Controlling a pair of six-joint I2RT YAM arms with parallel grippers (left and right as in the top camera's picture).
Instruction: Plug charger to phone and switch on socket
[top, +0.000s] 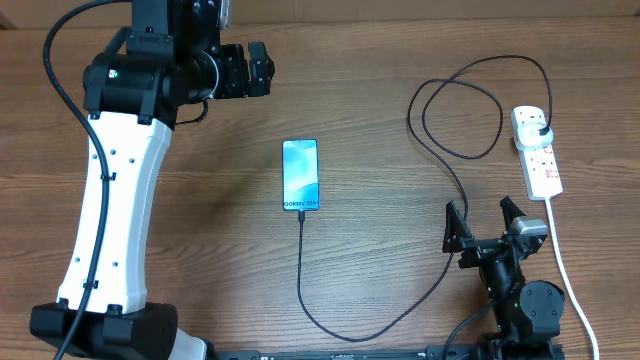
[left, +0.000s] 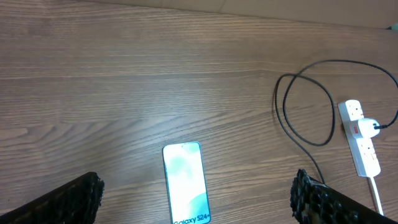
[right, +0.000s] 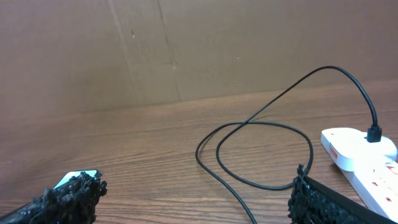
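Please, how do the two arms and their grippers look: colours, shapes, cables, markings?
The left arm has a long white link with small dark holes, black joints and a looping black cable. The right arm is black, with a grey block near its wrist. The left gripper and right gripper each have two black fingers with rough, grainy pads.

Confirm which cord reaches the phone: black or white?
The thin black charger cable: it loops from the power strip to the phone. The thick white cord heads away from it.
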